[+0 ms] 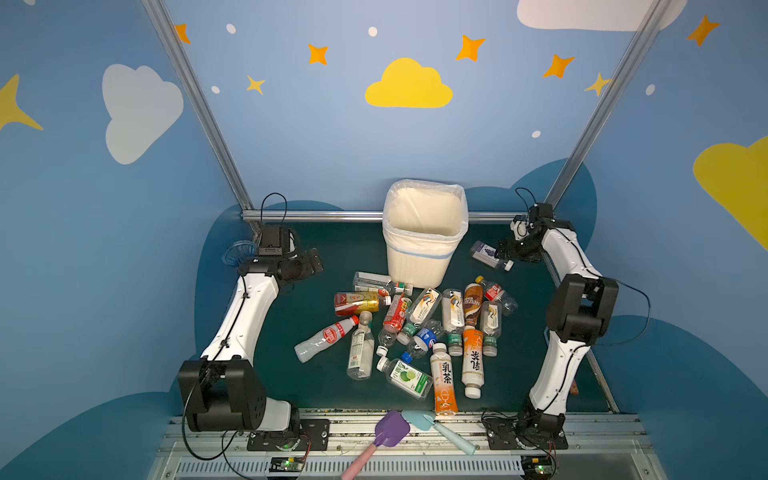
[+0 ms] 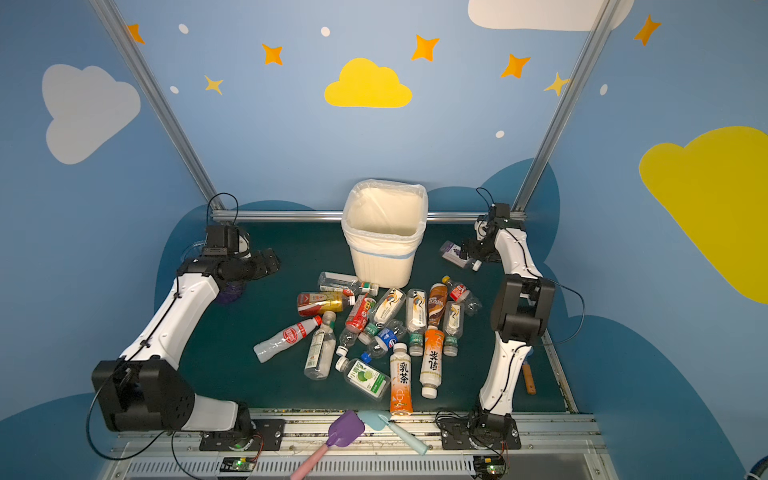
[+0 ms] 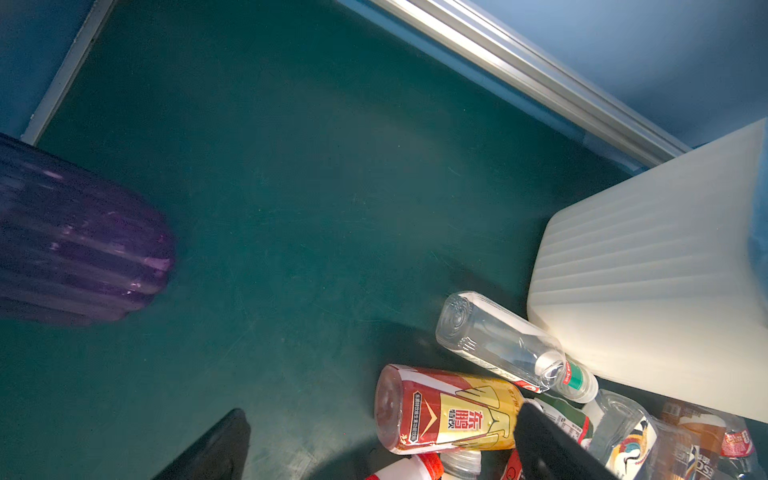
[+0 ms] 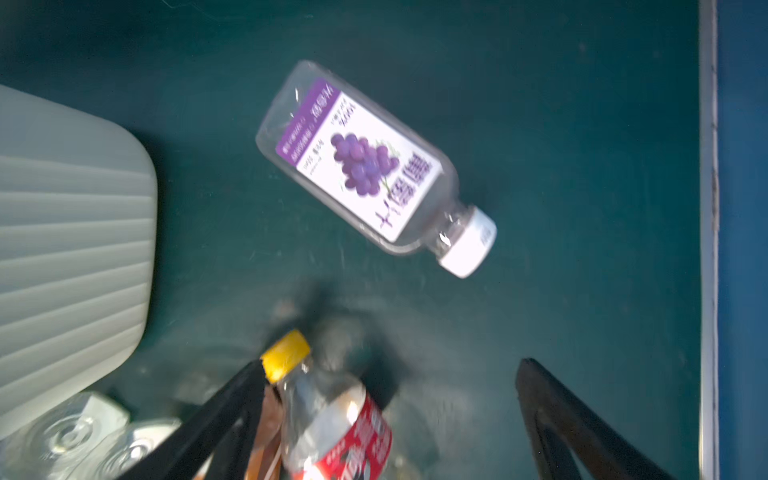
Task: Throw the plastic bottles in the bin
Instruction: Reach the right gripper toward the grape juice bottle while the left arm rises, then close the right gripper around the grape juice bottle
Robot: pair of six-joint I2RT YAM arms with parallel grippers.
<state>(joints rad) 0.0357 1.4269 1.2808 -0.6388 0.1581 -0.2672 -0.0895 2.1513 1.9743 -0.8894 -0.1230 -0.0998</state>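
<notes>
Hovering at the table's far right, the right fingers (image 4: 552, 415) stand wide apart, gripping nothing. The clear plastic bottle with the purple grape label (image 4: 365, 166) lies flat just ahead of them, not between them, beside the tall off-white ribbed bin (image 1: 419, 266). The left fingers (image 3: 552, 449) are spread too, holding nothing. The other plastic bottles (image 1: 415, 328) crowd the dark green table (image 1: 324, 257), under blue walls (image 1: 311, 137) painted with clouds and stars.
</notes>
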